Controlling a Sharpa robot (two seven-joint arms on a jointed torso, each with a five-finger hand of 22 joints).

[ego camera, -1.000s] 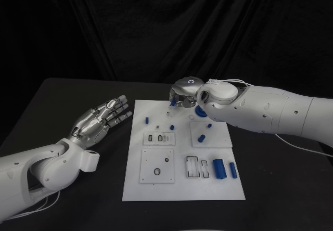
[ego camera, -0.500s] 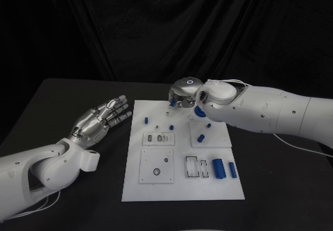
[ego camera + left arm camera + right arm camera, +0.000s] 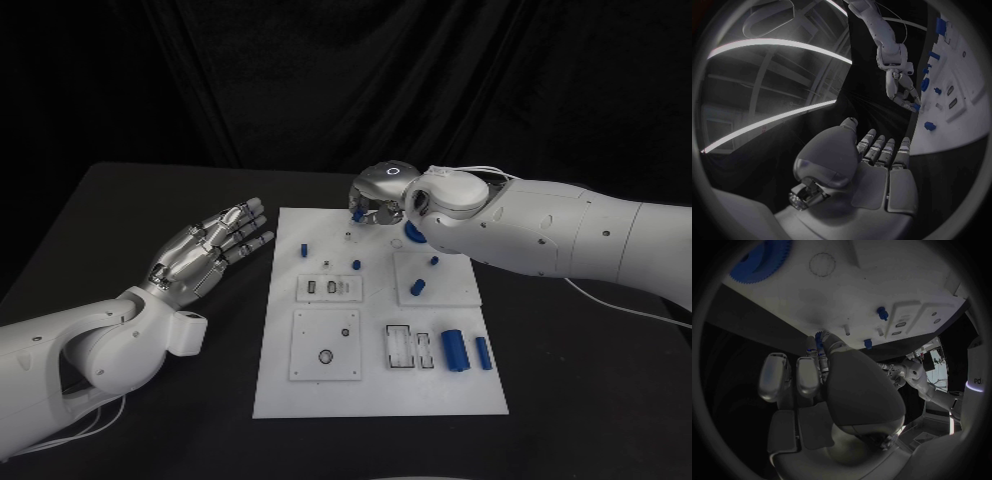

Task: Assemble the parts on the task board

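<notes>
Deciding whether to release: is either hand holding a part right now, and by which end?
The right hand pinches a small blue part at the task board's far edge; which end cannot be told. The left hand holds nothing.

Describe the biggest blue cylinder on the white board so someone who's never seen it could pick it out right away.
Start at the white task board in the middle of the black table and go to its near right corner. Two blue cylinders lie there side by side, right of two slotted outlines. The large blue cylinder is the thicker, longer one, nearer the slots.
</notes>
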